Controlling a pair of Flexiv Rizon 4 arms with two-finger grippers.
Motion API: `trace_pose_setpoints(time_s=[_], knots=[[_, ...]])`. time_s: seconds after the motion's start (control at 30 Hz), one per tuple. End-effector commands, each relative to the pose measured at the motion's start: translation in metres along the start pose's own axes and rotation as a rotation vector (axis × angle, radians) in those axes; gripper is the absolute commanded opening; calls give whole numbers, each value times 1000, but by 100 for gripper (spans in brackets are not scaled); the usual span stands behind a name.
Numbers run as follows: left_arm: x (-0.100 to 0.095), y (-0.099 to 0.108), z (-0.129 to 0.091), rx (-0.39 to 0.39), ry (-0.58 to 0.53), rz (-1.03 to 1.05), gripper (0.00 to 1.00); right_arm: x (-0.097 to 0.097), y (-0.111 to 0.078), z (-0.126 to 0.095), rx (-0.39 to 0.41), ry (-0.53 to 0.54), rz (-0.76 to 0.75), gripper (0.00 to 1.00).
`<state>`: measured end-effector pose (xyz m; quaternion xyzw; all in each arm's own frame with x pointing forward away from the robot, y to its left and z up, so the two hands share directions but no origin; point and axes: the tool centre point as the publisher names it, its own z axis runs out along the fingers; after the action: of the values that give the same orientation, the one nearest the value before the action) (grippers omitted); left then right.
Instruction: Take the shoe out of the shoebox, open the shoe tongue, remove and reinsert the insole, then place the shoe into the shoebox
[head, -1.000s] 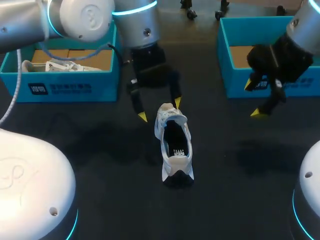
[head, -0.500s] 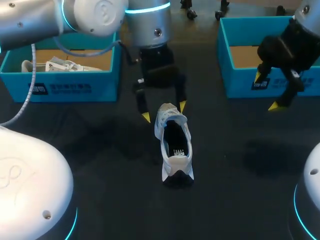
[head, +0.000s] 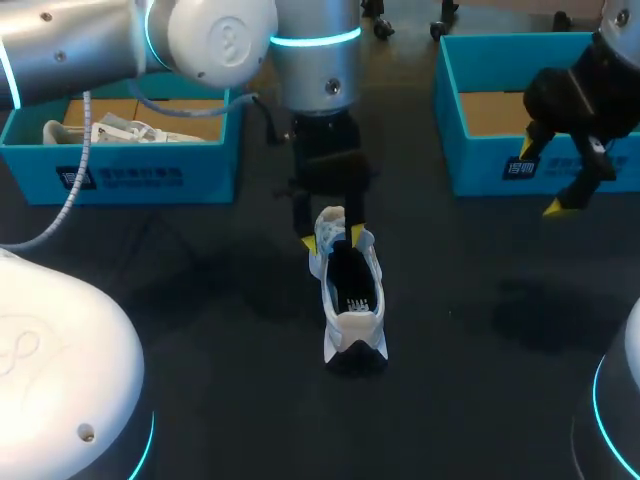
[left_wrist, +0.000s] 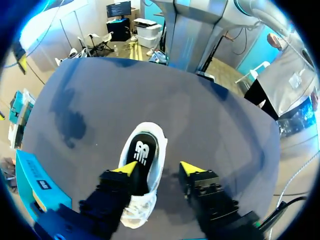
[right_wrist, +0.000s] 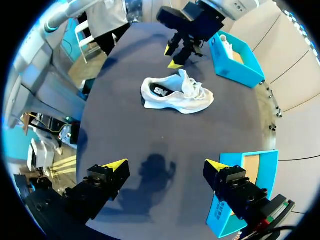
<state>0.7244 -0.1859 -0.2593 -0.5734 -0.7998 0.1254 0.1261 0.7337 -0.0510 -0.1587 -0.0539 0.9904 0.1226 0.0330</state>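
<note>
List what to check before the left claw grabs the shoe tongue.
1. Shoe standing upright on the table: ok.
2. Left claw open, above the tongue end: ok.
3. Tongue pinched from both sides: not ok; one finger stands clear beside the shoe.
4. Insole lying in the shoe: ok.
5. Right claw open, away from the shoe: ok.

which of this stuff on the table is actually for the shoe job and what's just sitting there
For the job:
shoe on the table
left tool, open, at the shoe's front end
right tool, open, by the empty shoebox, probably the shoe's

Lying about:
other shoebox
second shoe inside it
</note>
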Motion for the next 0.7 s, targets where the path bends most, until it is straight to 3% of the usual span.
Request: trace_pose_setpoints(time_s=[0.03,0.27,0.4,0.47,0.7], knots=[[-7,-1,11,-21,-3,1,0,1,-1,1,1,-3,0,100],[-10,-12,32,5,-34,-27,0,1,-1,1,1,-3,0,100],[-11,-15,47,-26,-33,-36,0,1,-1,1,1,-3,0,100],[-12,-14,55,-63,-53,-43,0,1,-1,1,1,-3,0,100],[-17,-4,70,-69,-67,-49,0,1,-1,1,1,-3,0,100]])
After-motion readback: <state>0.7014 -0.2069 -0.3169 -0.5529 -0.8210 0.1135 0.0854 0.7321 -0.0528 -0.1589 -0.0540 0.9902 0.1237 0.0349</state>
